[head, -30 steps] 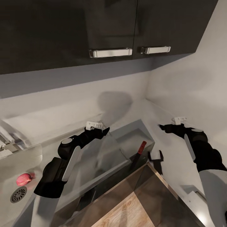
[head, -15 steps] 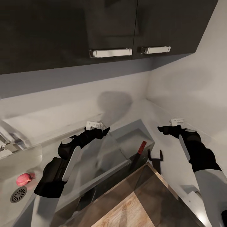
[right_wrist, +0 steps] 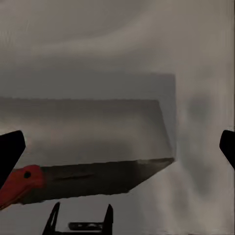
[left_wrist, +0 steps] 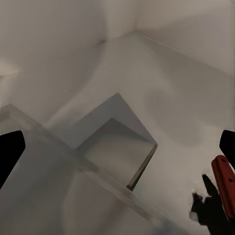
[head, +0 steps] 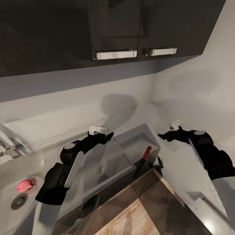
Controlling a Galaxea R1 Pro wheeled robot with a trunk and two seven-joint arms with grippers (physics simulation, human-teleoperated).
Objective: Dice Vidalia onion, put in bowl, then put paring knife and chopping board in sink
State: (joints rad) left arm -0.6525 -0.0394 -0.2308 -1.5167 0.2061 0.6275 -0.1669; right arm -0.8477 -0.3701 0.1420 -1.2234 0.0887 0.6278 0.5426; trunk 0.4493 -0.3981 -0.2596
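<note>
One Vidalia onion [head: 24,185] lies in one sink [head: 13,178]; one paring knife [head: 143,157], seemingly one bowl [head: 130,147], two cabinet handles [head: 114,54], two grippers.

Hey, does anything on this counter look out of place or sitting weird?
Yes. The paring knife is not lying flat: it leans tilted, red handle up, against the near edge of the chopping board. The Vidalia onion sits in the sink beside the drain.

The Vidalia onion [head: 24,185] lies in the sink [head: 9,169] at far left; the paring knife [head: 143,157] leans tilted near the centre.
</note>
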